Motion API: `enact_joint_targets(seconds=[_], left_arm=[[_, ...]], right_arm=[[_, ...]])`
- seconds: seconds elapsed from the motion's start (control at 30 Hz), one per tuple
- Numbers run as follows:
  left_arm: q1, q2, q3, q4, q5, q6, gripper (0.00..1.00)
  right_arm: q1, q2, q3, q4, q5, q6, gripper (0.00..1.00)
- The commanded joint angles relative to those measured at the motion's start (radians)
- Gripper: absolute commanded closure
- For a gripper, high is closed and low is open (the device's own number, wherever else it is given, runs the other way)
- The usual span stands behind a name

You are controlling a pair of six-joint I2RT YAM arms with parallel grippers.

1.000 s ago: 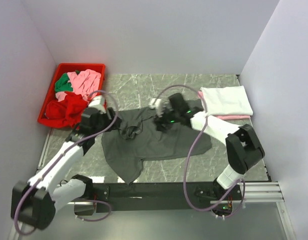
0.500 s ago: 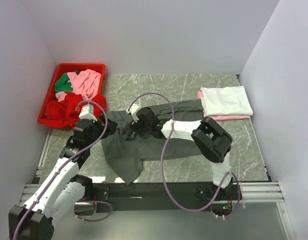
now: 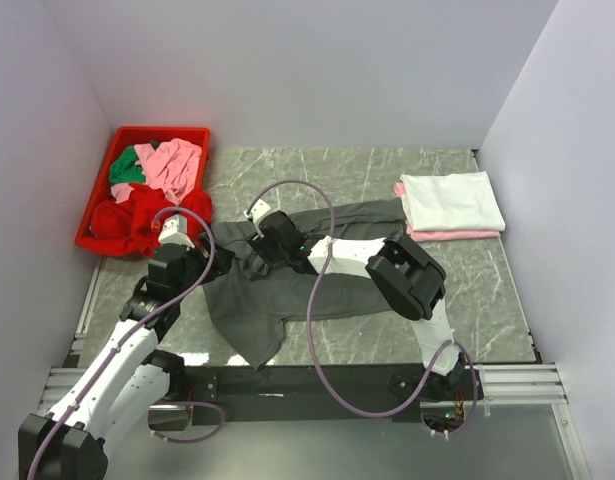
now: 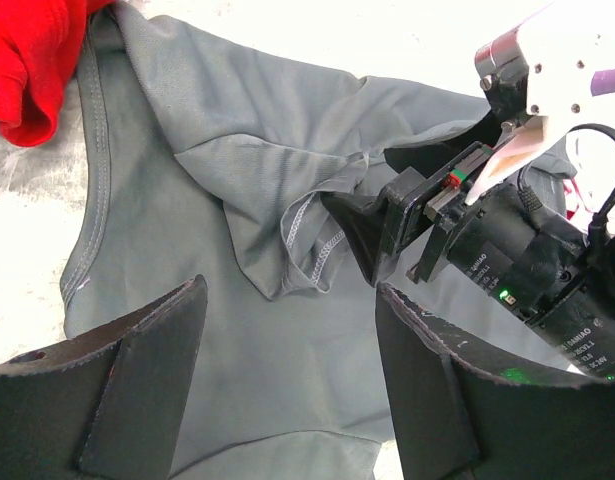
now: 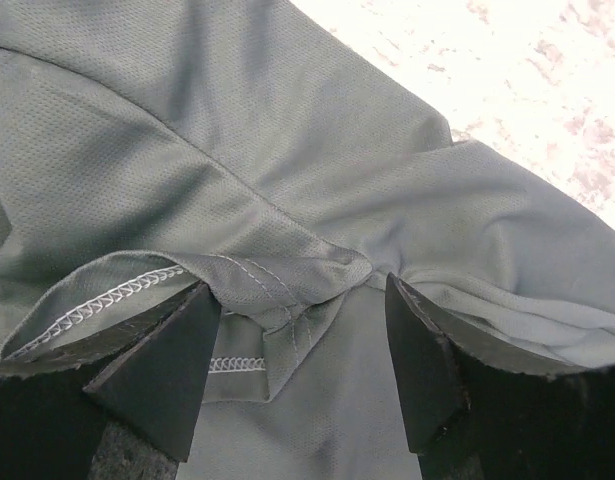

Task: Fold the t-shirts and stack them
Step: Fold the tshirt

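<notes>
A large dark grey t-shirt (image 3: 292,300) lies spread and rumpled on the marble table. My left gripper (image 3: 213,260) hovers open over its left part, and the cloth (image 4: 287,200) shows between the fingers with nothing pinched. My right gripper (image 3: 274,243) reaches far left across the shirt and faces the left one (image 4: 387,215). It stands open (image 5: 297,290) astride a bunched fold with a stitched hem (image 5: 277,285). Folded white (image 3: 452,198) and pink (image 3: 457,235) t-shirts are stacked at the right. Pink (image 3: 172,162), green (image 3: 125,168) and red (image 3: 137,218) t-shirts lie in the bin.
The red plastic bin (image 3: 159,131) stands at the back left, and the red shirt spills over its near rim towards the grey one (image 4: 32,60). White walls close in on three sides. My right forearm (image 3: 352,255) lies across the grey shirt's middle.
My right arm swept left across the grey shirt to its left part and its jaws widened. The left gripper drew back slightly towards the near left, still open.
</notes>
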Motion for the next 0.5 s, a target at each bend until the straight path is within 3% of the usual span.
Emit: enact_joint_targets(seconds=[0.0,0.47], left_arm=[[0.005,-0.009,-0.002,0.040,-0.002,-0.005,0.27],[0.005,0.011,0.004,0.048,0.024,0.002,0.27]], right_arm=[[0.010,-0.010,0.007,0.027,0.061,0.018,0.28],[0.007,-0.120,-0.119,0.047,0.172,-0.052,0.35]])
